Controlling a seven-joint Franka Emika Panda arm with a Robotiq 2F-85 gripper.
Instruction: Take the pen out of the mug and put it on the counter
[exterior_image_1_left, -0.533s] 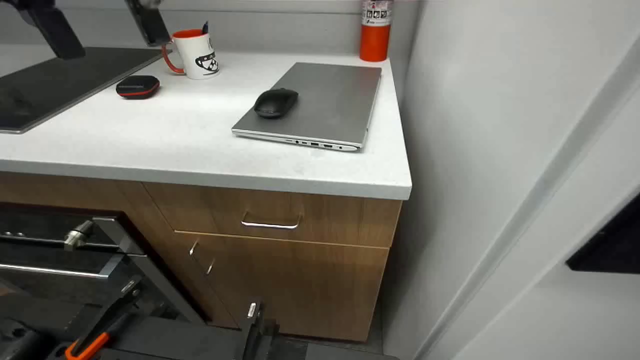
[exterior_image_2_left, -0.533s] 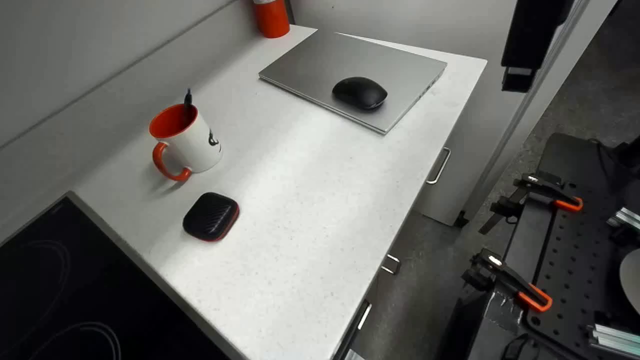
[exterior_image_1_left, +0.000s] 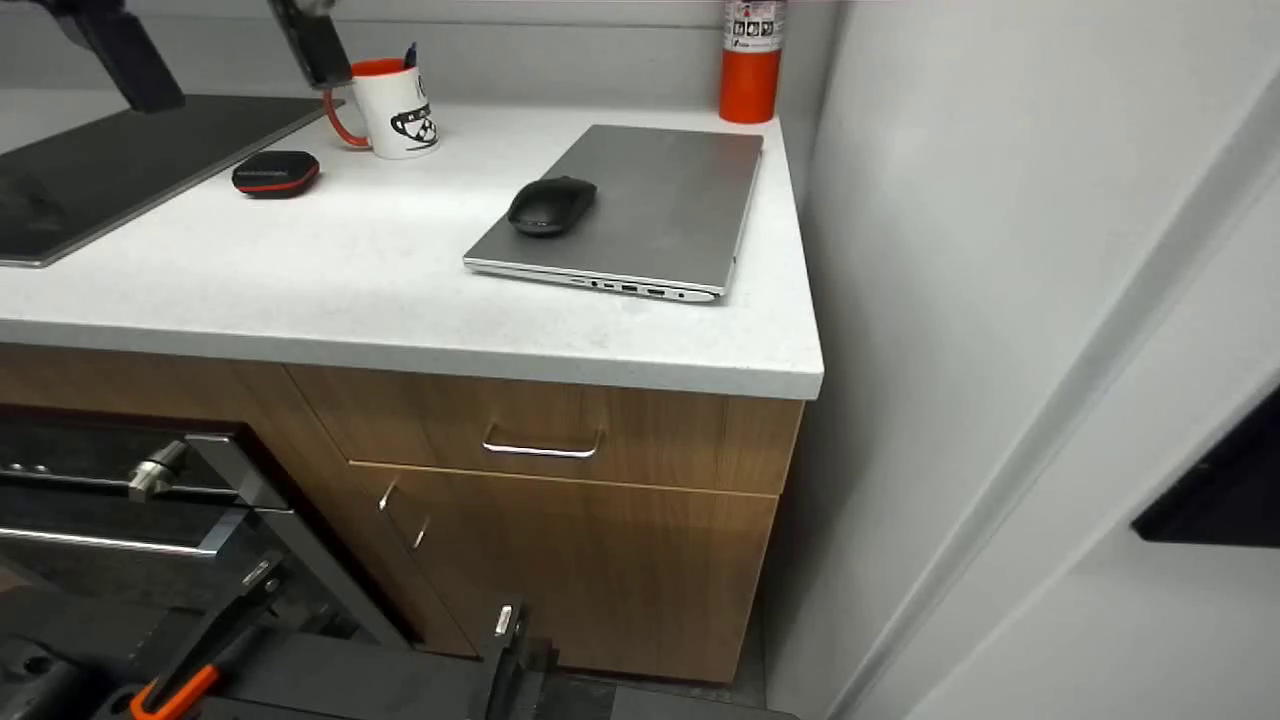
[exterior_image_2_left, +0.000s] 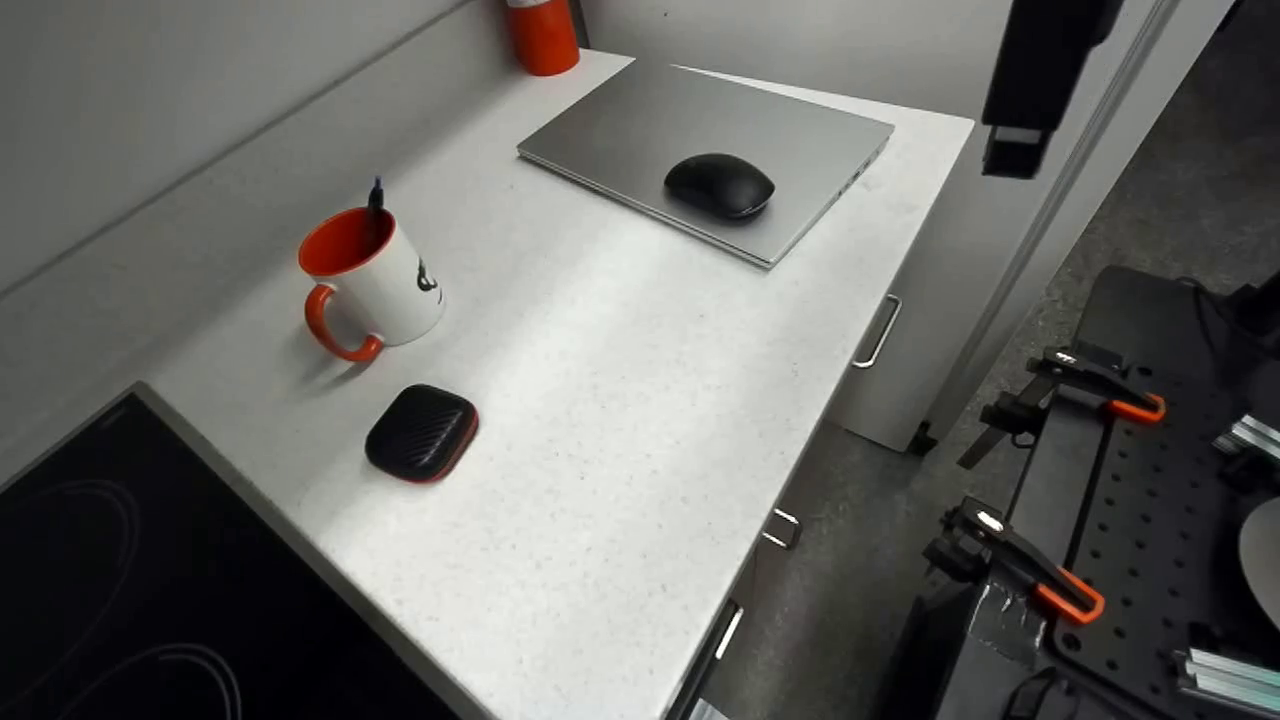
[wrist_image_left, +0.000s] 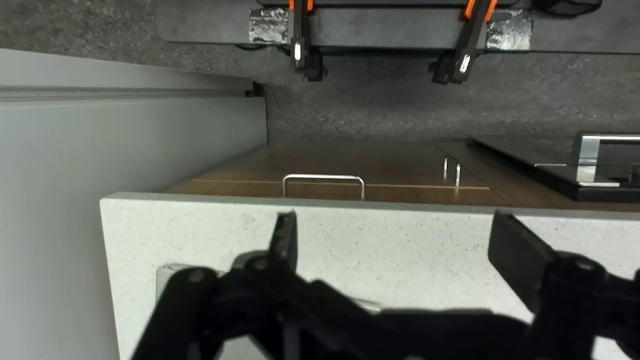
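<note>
- My gripper hangs high, fingers pointing down and spread wide
- The pen stands in the mug, well apart from me

closed laptop | black mouse on laptop | black-red case near cooktop | red-white canister

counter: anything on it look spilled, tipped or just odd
Nothing looks spilled or tipped: the mug stands upright with the pen in it. Mildly odd: the mouse sits on the closed laptop rather than on the counter.
</note>
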